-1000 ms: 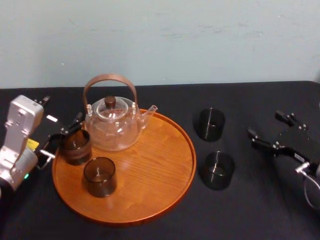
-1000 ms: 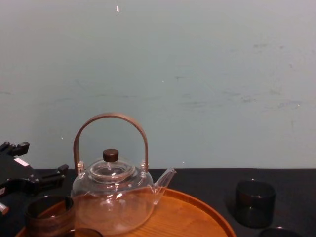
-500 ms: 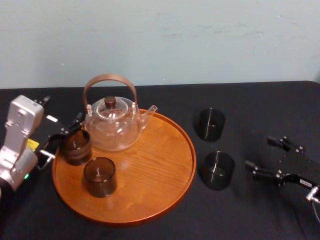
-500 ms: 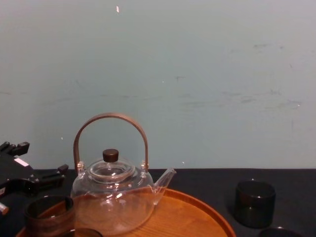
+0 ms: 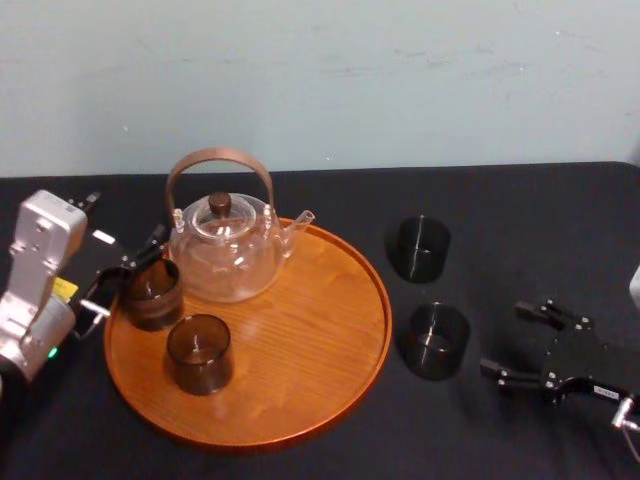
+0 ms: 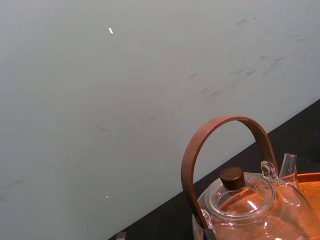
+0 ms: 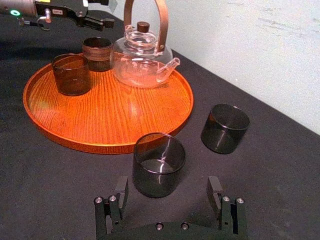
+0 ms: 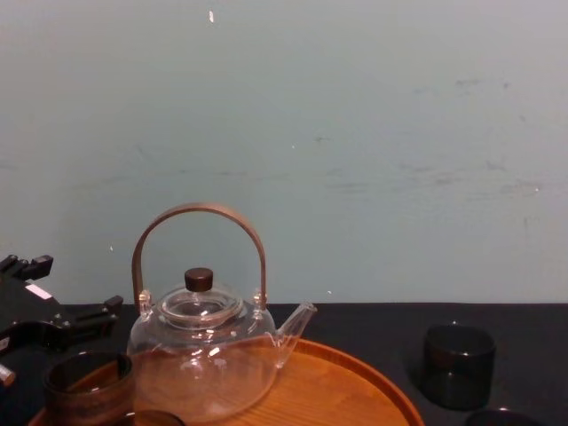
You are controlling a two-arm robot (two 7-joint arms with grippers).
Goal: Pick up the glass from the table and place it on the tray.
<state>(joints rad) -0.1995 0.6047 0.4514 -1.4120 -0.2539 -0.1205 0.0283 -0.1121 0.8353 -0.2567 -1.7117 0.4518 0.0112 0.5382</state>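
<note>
**A:** What is changed compared with one second ago?

**B:** The right gripper point(image 5: 502, 338) has been brought down and inward. Earlier it was seen at about 2 o'clock from the near glass point(image 5: 435, 340), well apart. Now it is placed at 3 o'clock from it, near. The glasses, the tray point(image 5: 300, 330) and the left gripper point(image 5: 122, 276) are found where they were.

**A:** How is the right arm posed?

**B:** It is held low over the table point(image 5: 520, 200), with the fingers directed toward 9 o'clock, at the near glass. The fingers are spread wide and nothing is gripped. In the right wrist view the glass is seen just ahead of the tips, centred on the gap, and it is not touched.

**A:** And the left one?

**B:** It is kept at 10 o'clock of the tray, fingers apart, by a brown cup point(image 5: 152, 293) at the rim. Nothing is seen to be held.

**A:** Where is the near glass, and how is it oriented?

**B:** It is set on the black cloth at 3 o'clock of the tray, just beside the rim. It stands upright: the long axis is vertical and the mouth is turned up. A far glass point(image 5: 419, 248) is seen at 12 o'clock from it. On the tray a teapot point(image 5: 228, 255) and a second cup point(image 5: 199, 352) are seen.
</note>
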